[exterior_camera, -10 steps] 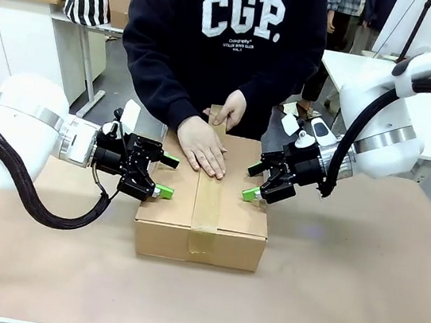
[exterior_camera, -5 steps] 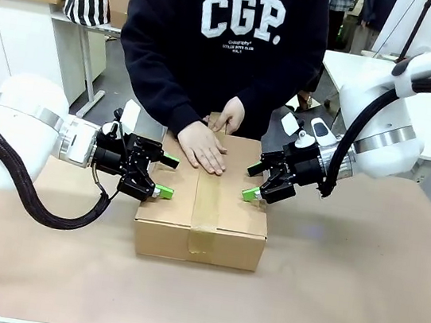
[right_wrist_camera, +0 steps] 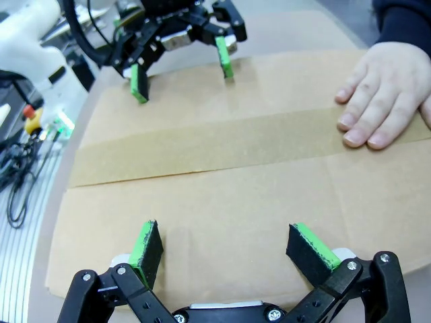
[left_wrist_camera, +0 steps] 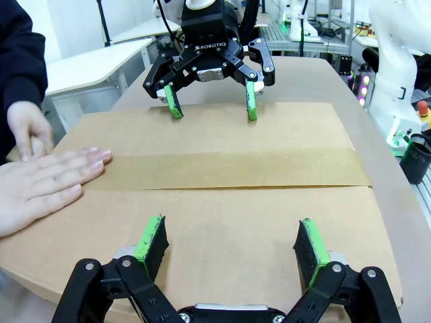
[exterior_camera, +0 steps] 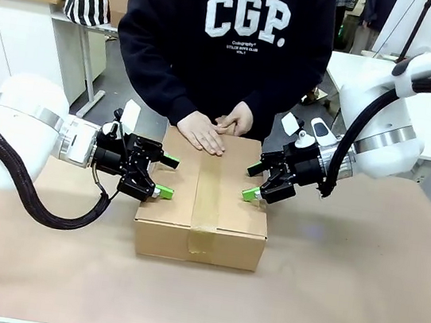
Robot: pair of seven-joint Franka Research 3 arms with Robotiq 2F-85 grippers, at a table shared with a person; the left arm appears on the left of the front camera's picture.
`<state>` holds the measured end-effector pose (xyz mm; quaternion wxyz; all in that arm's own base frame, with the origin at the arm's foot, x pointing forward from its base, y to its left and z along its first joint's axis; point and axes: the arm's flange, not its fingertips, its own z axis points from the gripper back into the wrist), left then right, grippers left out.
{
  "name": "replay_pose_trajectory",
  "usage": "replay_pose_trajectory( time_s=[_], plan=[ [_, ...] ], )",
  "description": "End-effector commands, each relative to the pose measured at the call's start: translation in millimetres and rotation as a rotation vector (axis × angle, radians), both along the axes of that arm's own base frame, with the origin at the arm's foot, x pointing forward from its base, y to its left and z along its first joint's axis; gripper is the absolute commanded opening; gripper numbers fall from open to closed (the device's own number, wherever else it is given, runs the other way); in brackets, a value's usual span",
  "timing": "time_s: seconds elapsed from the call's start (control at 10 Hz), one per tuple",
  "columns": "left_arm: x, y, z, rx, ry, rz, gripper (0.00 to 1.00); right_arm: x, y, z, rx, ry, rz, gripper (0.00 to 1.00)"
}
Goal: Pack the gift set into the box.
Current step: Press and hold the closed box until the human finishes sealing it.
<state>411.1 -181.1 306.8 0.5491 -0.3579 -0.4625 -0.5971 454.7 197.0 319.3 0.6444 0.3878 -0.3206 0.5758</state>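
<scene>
The box (exterior_camera: 205, 196) is sitting in the middle of the worktop (exterior_camera: 342, 292), right in front of the person. Its top flaps are lying shut, and a strip of brown tape (exterior_camera: 210, 185) is running along the seam from the far edge down over the near side. The gift set cannot be seen, so it is probably inside, but I cannot tell for sure. The person's hands (exterior_camera: 216, 129) are resting on the far end of the lid, one flat on the tape. The left gripper (exterior_camera: 165, 176) is hanging at the left edge of the lid with its fingers spread wide, holding nothing. The right gripper (exterior_camera: 252, 181) is hanging at the right edge, and its fingers are open and empty too. The green pads of both are sitting just over the cardboard; I cannot tell if they are touching it. The box looks stiff and dry, so it should not slip, but the flat lid may bend in the middle if pushed hard. It is too wide for one gripper to pinch, so pressing near the side edges, one gripper on each side, looks like the safest way to hold it still.
</scene>
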Motion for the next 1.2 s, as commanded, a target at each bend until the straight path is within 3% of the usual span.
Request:
replay_pose_trajectory(
  time_s=[0.0, 1.1],
  plan=[
    [-1.0, 0.8, -1.8, -0.004, -0.002, -0.004, 1.0, -2.0, 0.2, -3.0, 0.006, 0.001, -0.003, 1.0],
    [-1.0, 0.8, -1.8, -0.004, -0.002, -0.004, 1.0, -2.0, 0.2, -3.0, 0.006, 0.001, -0.003, 1.0]
  ],
)
